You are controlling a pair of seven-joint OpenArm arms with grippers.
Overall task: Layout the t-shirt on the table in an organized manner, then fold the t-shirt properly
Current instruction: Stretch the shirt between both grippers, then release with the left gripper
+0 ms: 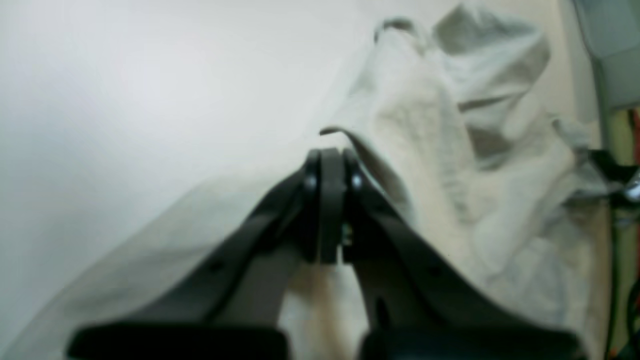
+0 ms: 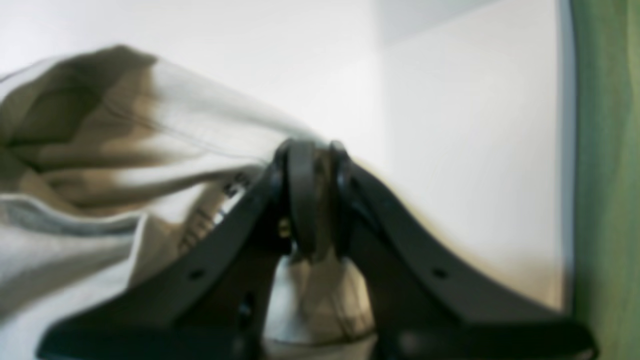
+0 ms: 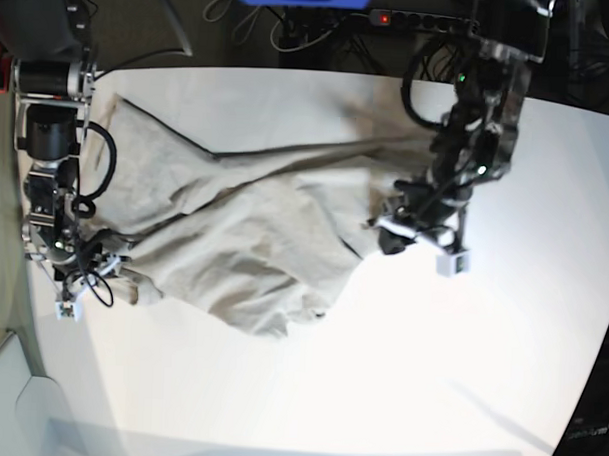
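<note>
Fabric of the plain beige soft t-shirt (image 3: pixel 235 226) lies crumpled on the white matte table (image 3: pixel 431 342), toward nine o'clock. Left gripper (image 1: pixel 331 155) and right gripper (image 2: pixel 310 150) are both clamped on its edges. It is light and limp, so I judge hems or shoulder seams the best hold.

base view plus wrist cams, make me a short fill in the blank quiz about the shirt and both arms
1. The plain beige soft-fabric t-shirt lies ____ on the table, not flat.
2. The left end effector is shut on the ____.
3. The large smooth white tabletop carries only one piece of ____.
4. In the base view, the right end effector grips the shirt at that picture's ____ side.

Missing words: crumpled; t-shirt; cloth; left
</note>
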